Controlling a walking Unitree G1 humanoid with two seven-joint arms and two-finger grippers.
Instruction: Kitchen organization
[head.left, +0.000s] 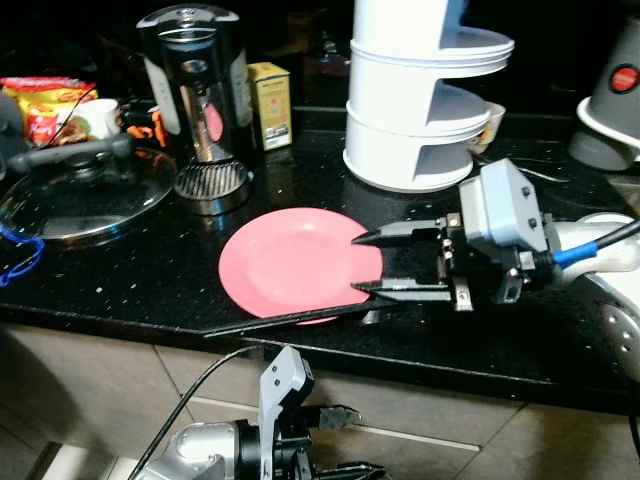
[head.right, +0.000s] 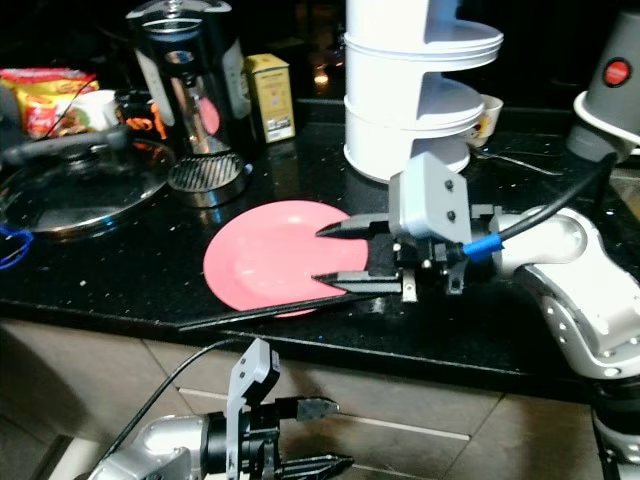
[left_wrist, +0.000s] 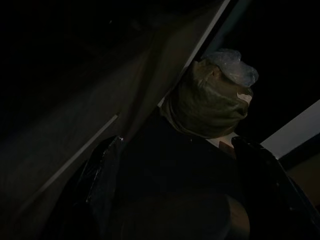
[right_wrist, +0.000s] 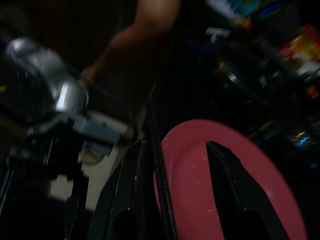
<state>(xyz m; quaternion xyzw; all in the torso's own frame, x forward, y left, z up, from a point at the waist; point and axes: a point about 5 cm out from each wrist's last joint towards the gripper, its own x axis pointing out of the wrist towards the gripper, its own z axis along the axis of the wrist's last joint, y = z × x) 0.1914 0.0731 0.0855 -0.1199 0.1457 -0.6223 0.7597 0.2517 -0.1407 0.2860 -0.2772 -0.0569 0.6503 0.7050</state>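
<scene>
Pink plate (head.left: 290, 262) lies near counter edge (head.left: 150, 318), right claw (head.left: 367, 263) above.

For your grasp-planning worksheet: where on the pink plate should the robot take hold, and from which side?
Grip the pink plate at its thin rim on the robot's right, where it rests on the black counter. It lies flat, so only the rim fits between jaws. The right gripper, open, is already above the plate, one finger toward the back, one toward the counter edge.

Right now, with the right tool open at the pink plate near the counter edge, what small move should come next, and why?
Probably lower the right tool toward the pink plate. Its fingers are open and still above the plate, one toward the back and one toward the counter edge, so they must come down before they can pinch the rim. The left tool hangs idle below the counter.
</scene>
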